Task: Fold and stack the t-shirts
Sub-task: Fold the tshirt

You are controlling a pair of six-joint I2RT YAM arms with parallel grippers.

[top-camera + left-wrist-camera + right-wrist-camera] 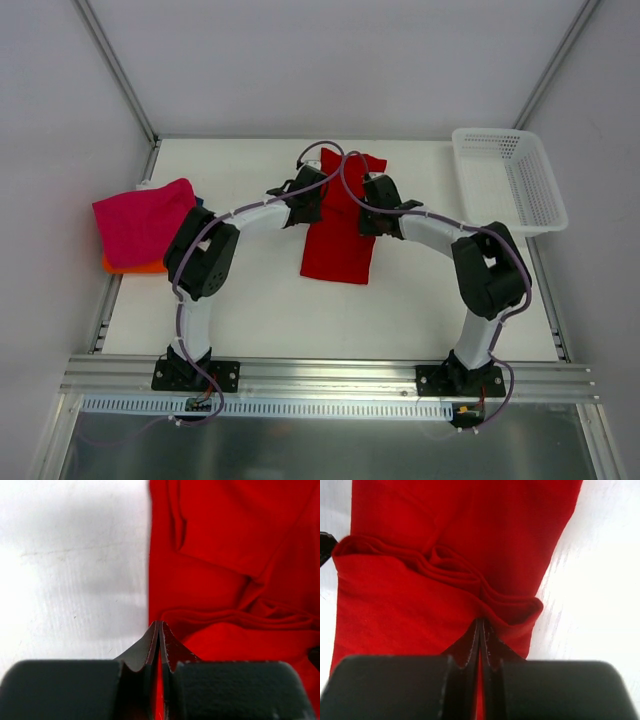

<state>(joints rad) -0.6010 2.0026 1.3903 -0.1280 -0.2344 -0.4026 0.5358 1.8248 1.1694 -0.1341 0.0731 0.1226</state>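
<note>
The white counter (pixel 270 310) is the biggest thing here. My red t-shirt (pixel 338 250) lies in the middle of it, long and narrow. A white mesh basket (pixel 505 180) sits in the far right corner. On the left edge, well apart from the red one, a magenta-pink t-shirt (pixel 143 220) lies on top of an orange t-shirt (pixel 130 267).

My left end effector (pixel 159 630) is pressed together on the left edge of the red t-shirt. My right end effector (pixel 481 627) pinches the right edge. A bunched ridge of cloth (pixel 455 567) runs across between them.

I think I am folding the red t-shirt in half. To do it well, I should move both end effectors together at the same speed. I should pull the cloth gently tight so the ridge goes flat. Then I should lay edge on edge before I let go.
</note>
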